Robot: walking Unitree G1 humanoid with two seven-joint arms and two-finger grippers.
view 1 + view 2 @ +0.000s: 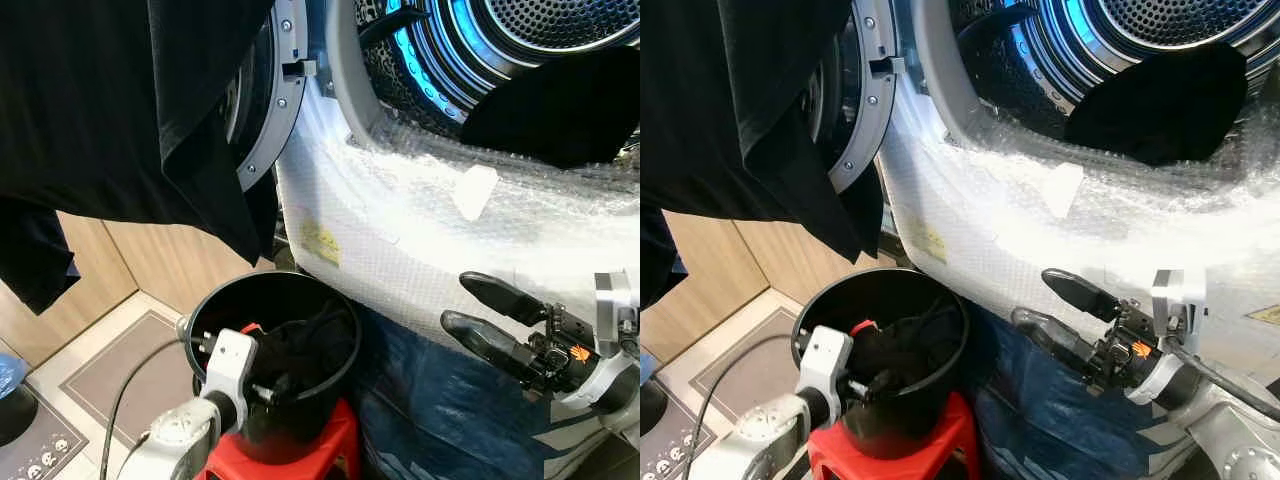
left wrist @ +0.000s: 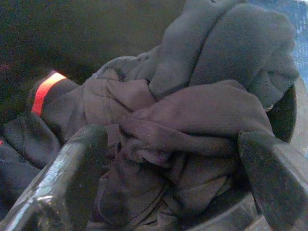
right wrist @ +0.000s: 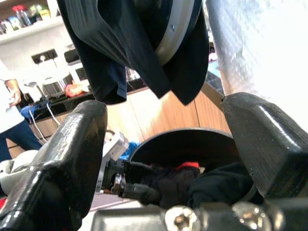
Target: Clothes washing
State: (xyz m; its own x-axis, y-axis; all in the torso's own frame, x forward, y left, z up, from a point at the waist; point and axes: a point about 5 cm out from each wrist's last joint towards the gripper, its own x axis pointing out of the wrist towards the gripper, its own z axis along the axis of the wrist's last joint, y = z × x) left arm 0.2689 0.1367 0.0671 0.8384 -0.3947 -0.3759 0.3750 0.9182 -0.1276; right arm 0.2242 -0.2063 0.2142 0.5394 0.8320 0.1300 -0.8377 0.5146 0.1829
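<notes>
Hanging over the open washer door (image 1: 268, 100) at far left, a black garment (image 1: 120, 110) drapes down. Below it, the left gripper (image 1: 265, 385) reaches into the black bucket (image 1: 330, 375) on the red stool (image 1: 335, 440), fingers spread around the dark clothes (image 2: 192, 120); whether the pads actually touch fabric is unclear. Another dark garment (image 1: 560, 110) lies over the drum's lower rim. Farthest right, the right gripper (image 1: 480, 305) hangs before the bubble-wrapped washer front (image 1: 400, 240), wide open, holding nothing.

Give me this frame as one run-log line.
left gripper open over dark clothes in black bucket | right gripper open, empty, beside washer front | black garment in drum opening
</notes>
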